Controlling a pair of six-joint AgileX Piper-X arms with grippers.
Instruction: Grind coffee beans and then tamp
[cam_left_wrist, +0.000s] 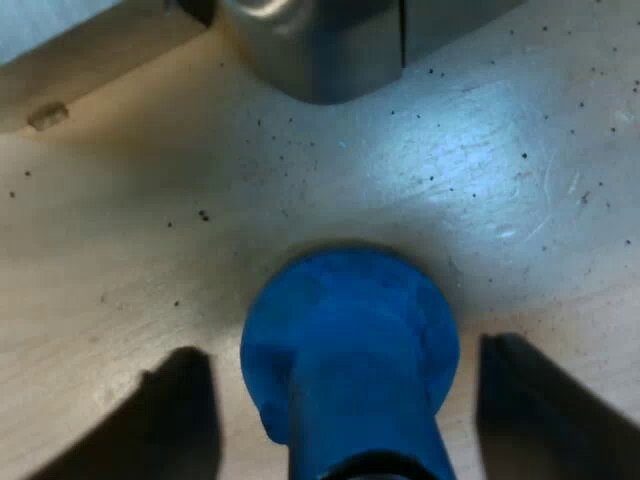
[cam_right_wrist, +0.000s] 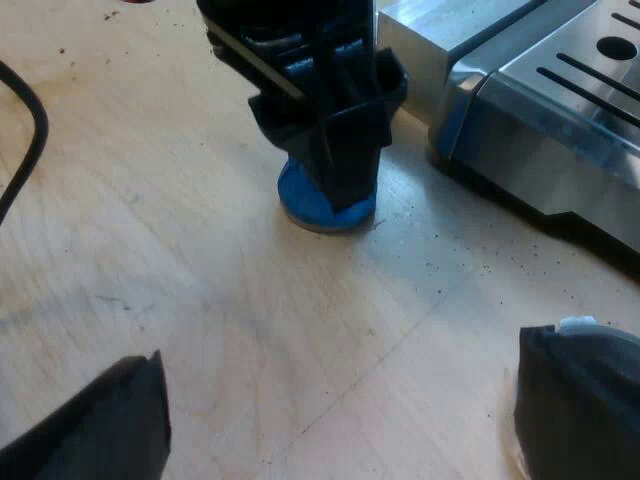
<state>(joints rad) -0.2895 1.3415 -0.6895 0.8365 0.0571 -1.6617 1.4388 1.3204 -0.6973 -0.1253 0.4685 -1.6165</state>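
Straddling blue tamper (cam_left_wrist: 350, 330) w/ left gripper (cam_left_wrist: 340, 358): fingers (cam_left_wrist: 180, 415) spread wide, one per side of handle, not touching it, bare wood visible btwn each & the blue. Open, so gripping nothing. Tamper upright on flat base on wooden table (cam_left_wrist: 130, 250), handle rising up into gripper. Just beyond tamper, rounded metal corner of espresso machine (cam_left_wrist: 320, 55), near but apart. Dark coffee specks scattered over wood all around.

Seen from right wrist: left gripper (cam_right_wrist: 335, 185) down over tamper (cam_right_wrist: 300, 200), blue base rim peeking out beneath, flat on table (cam_right_wrist: 200, 260). Close beside espresso machine (cam_right_wrist: 560, 110), nr its corner & slotted steel drip tray, w/ a gap btwn. Right gripper (cam_right_wrist: 340, 360) hovering above bare wood, well short of tamper, fingers (cam_right_wrist: 110, 420) far apart w/ nothing btwn: open & empty. More specks on wood nr machine base.
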